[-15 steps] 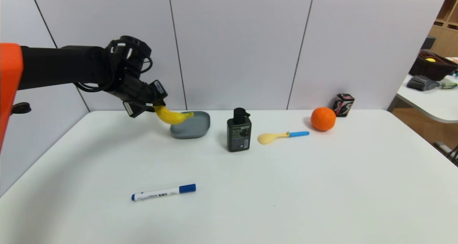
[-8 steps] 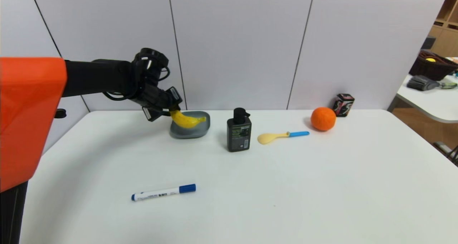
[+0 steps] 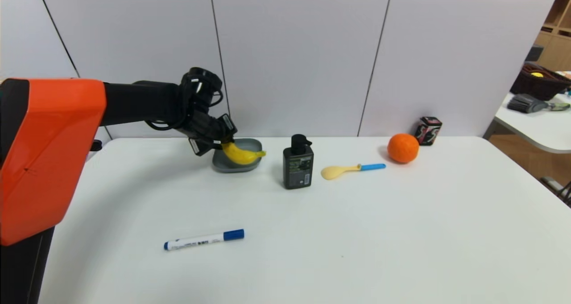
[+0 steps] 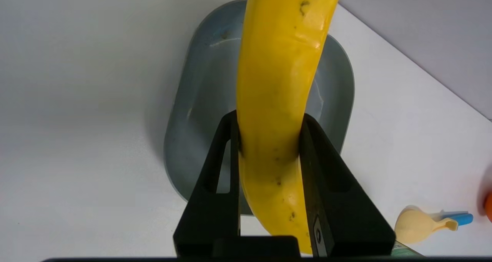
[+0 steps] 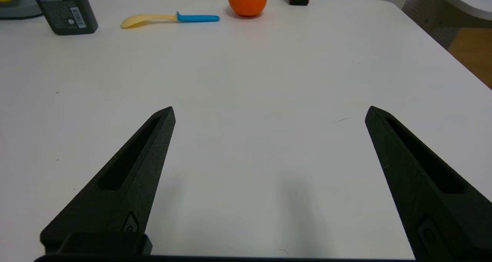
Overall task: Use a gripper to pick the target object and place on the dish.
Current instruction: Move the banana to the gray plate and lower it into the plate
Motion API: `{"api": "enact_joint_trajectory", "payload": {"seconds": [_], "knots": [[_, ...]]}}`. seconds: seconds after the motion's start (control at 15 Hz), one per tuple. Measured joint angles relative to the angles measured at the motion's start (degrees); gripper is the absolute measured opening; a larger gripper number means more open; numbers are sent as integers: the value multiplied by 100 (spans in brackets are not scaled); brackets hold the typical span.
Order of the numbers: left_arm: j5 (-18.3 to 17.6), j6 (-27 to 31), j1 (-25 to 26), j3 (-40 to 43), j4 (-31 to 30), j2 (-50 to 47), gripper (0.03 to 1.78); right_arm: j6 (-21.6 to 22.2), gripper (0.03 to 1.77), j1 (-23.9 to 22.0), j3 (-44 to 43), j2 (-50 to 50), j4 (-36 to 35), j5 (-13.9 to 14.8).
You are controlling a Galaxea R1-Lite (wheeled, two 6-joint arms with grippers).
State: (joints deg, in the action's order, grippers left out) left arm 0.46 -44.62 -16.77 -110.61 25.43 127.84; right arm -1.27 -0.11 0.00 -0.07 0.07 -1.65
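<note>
Jaws of left gripper clamp banana — far tip cut off.

Left claw, banana over dish

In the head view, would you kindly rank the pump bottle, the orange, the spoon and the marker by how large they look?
1. Marker, longest, though nearest the camera.
2. Spoon.
3. Pump bottle, bulkier than the spoon.
4. Orange, smallest across, but farthest back.

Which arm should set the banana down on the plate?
Left. The left gripper already clamps the banana right over the plate. The right gripper is open, far off.
</note>
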Motion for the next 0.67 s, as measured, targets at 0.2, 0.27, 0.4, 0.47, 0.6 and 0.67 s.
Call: {"api": "enact_joint_trajectory", "payload": {"seconds": [0.2, 0.27, 0.4, 0.47, 0.6, 0.67], "knots": [[-6, 0, -9, -9, 1, 38, 47, -2, 171, -2, 0, 0, 4, 2], [-11, 2, -6, -22, 6, 49, 47, -2, 171, -7, 0, 0, 2, 2], [-13, 5, -11, -39, 11, 61, 47, -2, 171, -5, 0, 0, 4, 0], [-13, 5, -12, -44, 9, 71, 47, -5, 171, -5, 0, 0, 4, 2], [-67, 22, -9, -45, 17, 79, 53, 0, 171, 0, 0, 0, 4, 0], [-77, 18, -11, -48, 15, 88, 67, -2, 171, -5, 0, 0, 0, 2]]}}
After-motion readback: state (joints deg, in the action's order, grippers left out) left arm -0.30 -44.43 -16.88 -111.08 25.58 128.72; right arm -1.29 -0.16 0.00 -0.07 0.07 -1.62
